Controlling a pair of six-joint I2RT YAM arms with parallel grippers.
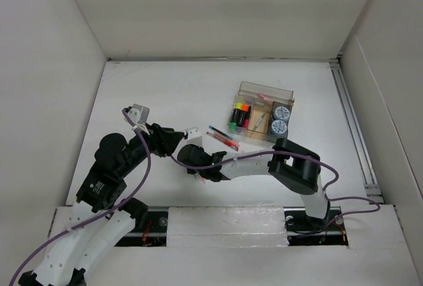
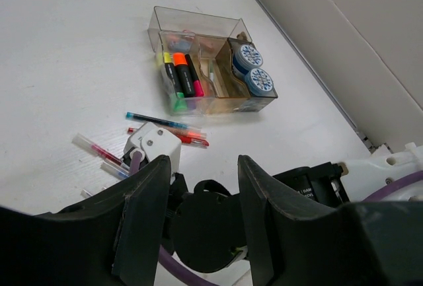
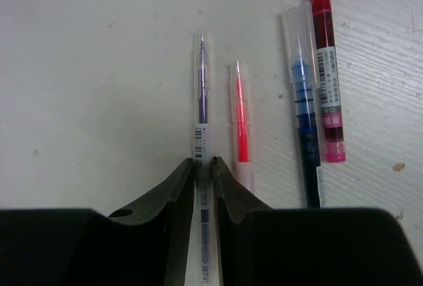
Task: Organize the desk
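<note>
White-walled desk (image 1: 165,94) fills the top view, with a clear organizer (image 1: 264,111) right of centre. Left wrist: left gripper (image 2: 203,164) partly open above the desk. Right wrist: right gripper (image 3: 203,167) clamps a purple pen (image 3: 202,94) lying on the desk.

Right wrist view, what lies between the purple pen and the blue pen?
A single red pen lies between the purple pen and the blue pen, as the right wrist view shows.
</note>
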